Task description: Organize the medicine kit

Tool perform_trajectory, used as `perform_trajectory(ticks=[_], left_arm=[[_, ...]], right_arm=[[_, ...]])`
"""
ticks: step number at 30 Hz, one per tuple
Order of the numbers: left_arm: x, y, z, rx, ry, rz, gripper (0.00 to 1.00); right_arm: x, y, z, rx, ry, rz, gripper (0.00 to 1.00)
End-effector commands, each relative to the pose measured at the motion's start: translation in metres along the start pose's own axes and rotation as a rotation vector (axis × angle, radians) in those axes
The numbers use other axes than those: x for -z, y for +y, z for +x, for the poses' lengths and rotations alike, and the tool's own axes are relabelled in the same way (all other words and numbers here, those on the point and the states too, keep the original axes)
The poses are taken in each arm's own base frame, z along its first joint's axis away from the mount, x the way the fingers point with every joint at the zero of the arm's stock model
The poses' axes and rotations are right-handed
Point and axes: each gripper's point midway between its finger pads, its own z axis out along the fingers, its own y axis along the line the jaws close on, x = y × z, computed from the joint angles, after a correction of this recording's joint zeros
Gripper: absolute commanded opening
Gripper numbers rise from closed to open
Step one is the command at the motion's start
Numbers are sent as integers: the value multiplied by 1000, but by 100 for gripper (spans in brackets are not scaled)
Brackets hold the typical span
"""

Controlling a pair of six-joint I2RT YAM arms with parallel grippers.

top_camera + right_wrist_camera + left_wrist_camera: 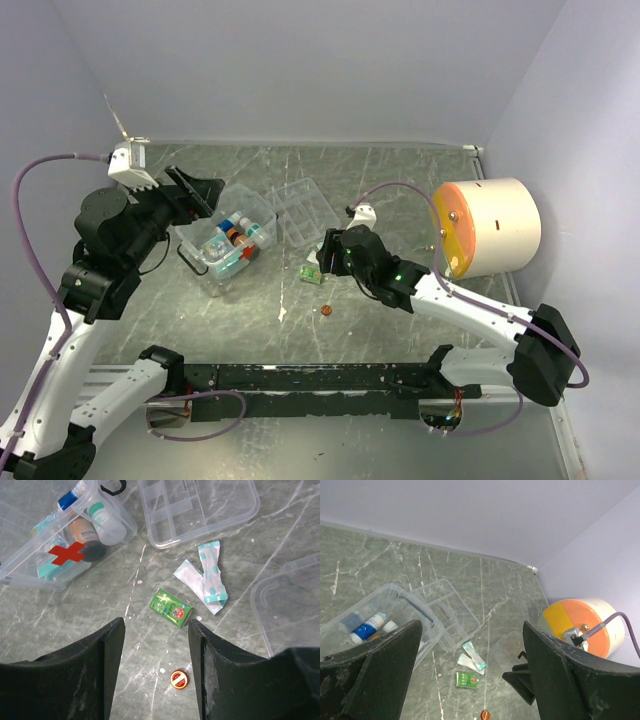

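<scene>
The medicine kit (pixel 228 240) is a clear box with a red cross (pixel 65 554), its lid off, holding bottles and tubes. Its divided tray (pixel 305 208) lies empty just right of it. My left gripper (pixel 197 192) hovers open and empty above the kit's far left end; its wrist view looks down on the kit (pixel 375 625) and tray (pixel 452 615). My right gripper (pixel 156 625) is open and empty above the table. A small green box (pixel 171 608) lies just ahead of its fingertips, a round red tin (pixel 179 679) below between them, and two sachets (pixel 207 577) beyond.
A big cream cylinder with an orange face (pixel 490 228) lies at the right wall. A clear lid (pixel 290 605) rests on the table right of the sachets. Grey walls close in the back and both sides.
</scene>
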Motion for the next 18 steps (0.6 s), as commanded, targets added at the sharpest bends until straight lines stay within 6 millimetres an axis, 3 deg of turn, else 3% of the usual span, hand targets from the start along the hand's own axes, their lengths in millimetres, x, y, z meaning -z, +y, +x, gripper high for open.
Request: perform_trajectory(ticks=[1,10,18], left_arm=[[-6,0,-1,-16,4,-5,93],[-10,9,6,-7,-7,-30,92],[-13,-10,32,-161,76,157,89]], right_arm=[[-5,-2,-11,7,-47,23,54],[-12,-2,-14,105,-56,20,54],[-43,2,18,422,84,-81,56]])
